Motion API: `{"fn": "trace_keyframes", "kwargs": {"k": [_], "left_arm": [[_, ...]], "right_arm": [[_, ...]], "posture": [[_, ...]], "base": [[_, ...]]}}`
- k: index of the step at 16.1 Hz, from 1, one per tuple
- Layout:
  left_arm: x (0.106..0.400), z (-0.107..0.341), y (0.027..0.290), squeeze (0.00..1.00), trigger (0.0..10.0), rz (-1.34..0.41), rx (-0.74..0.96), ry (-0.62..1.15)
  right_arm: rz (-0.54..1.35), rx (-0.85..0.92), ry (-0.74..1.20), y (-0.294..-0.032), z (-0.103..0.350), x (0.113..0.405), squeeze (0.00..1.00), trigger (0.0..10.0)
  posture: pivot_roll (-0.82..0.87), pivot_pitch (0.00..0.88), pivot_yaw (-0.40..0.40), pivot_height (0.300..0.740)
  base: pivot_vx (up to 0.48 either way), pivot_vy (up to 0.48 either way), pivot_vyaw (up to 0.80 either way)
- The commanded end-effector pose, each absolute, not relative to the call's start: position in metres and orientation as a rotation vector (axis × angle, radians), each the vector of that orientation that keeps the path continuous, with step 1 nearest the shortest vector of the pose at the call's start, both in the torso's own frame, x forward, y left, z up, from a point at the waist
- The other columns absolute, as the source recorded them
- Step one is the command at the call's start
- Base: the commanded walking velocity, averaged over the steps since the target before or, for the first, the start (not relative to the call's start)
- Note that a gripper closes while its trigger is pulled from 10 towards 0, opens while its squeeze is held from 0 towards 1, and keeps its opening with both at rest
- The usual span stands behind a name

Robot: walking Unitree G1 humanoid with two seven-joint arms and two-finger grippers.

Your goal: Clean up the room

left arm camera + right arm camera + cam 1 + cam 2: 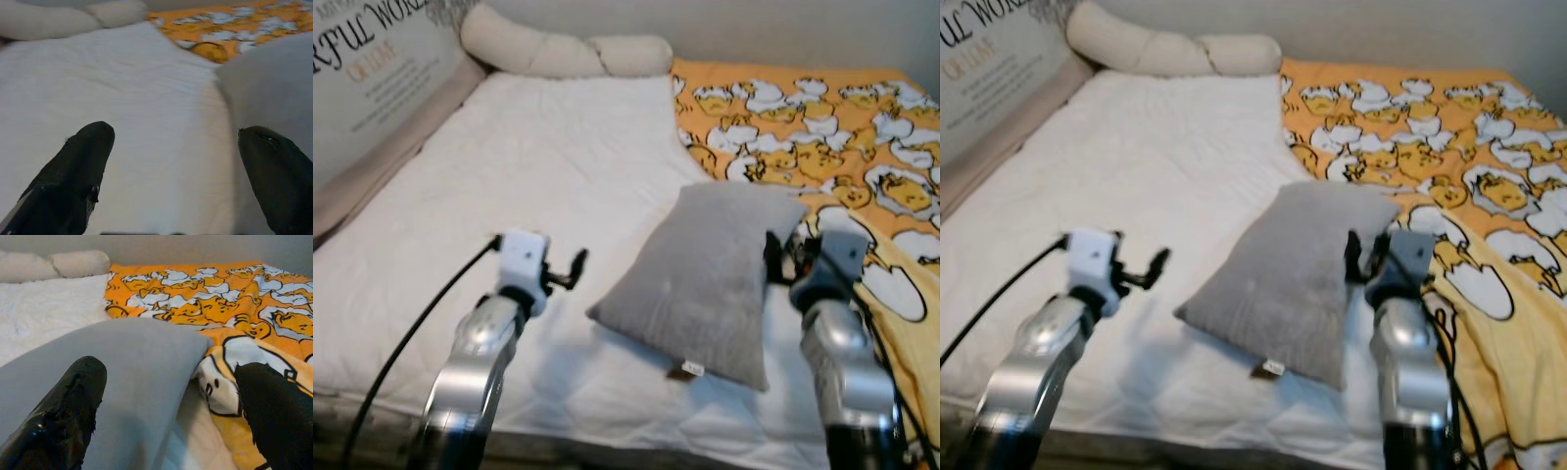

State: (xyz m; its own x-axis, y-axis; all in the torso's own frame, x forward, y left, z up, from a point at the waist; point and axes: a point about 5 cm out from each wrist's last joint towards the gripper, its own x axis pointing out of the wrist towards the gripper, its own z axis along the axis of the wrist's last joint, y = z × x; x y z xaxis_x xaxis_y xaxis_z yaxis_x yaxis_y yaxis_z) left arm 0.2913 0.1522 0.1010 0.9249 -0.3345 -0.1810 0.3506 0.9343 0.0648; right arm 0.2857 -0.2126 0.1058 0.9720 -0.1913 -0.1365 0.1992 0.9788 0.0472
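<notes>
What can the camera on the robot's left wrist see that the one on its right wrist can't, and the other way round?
The left wrist view looks mostly over the white sheet, with the open left pincer over it and the grey pillow at its edge. The right wrist view has the open right pincer straddling the pillow's corner, with the blanket's egg cartoons drawn sharply. Both take in the pillow, sheet, orange blanket and cream bolster.

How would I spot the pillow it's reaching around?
Start at the bed with its white cover. Near its front edge, beside the orange duck blanket, lies the grey pillow between both open hands. It is plain grey and rectangular, unlike the cream bolster.
</notes>
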Motion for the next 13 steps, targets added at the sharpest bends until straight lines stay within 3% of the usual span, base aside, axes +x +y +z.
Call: {"fn": "trace_keyframes", "kwargs": {"k": [1, 4, 7, 11, 13], "left_arm": [[0.301, 0.101, 0.149, 1.00, 10.0, -0.397, 0.063, 0.172], [0.339, 0.096, 0.128, 1.00, 10.0, -0.538, 0.005, 0.234], [0.361, 0.092, 0.115, 1.00, 10.0, -0.452, 0.019, 0.289], [0.356, 0.070, 0.108, 1.00, 10.0, -0.311, 0.163, 0.368], [0.350, 0.059, 0.097, 1.00, 10.0, -0.320, 0.154, 0.409]], "right_arm": [[-0.202, 0.116, 0.176, -0.218, 0.101, 0.287, 1.00, 10.0], [-0.148, 0.324, 0.218, -0.230, 0.095, 0.288, 1.00, 10.0], [-0.211, 0.322, 0.244, -0.249, 0.087, 0.285, 1.00, 10.0], [-0.332, 0.260, 0.236, -0.264, 0.091, 0.279, 1.00, 10.0], [-0.361, 0.238, 0.301, -0.265, 0.080, 0.277, 1.00, 10.0]], "posture": [[0.12, 0.000, 0.013, 0.740], [0.08, 0.000, 0.028, 0.740], [0.02, 0.000, 0.074, 0.740], [-0.01, 0.000, 0.094, 0.740], [-0.02, 0.000, 0.099, 0.740]], "base": [[0.000, 0.000, 0.00], [0.000, 0.000, 0.00], [0.000, 0.000, 0.00], [0.000, 0.000, 0.00], [0.000, 0.000, 0.00]]}}
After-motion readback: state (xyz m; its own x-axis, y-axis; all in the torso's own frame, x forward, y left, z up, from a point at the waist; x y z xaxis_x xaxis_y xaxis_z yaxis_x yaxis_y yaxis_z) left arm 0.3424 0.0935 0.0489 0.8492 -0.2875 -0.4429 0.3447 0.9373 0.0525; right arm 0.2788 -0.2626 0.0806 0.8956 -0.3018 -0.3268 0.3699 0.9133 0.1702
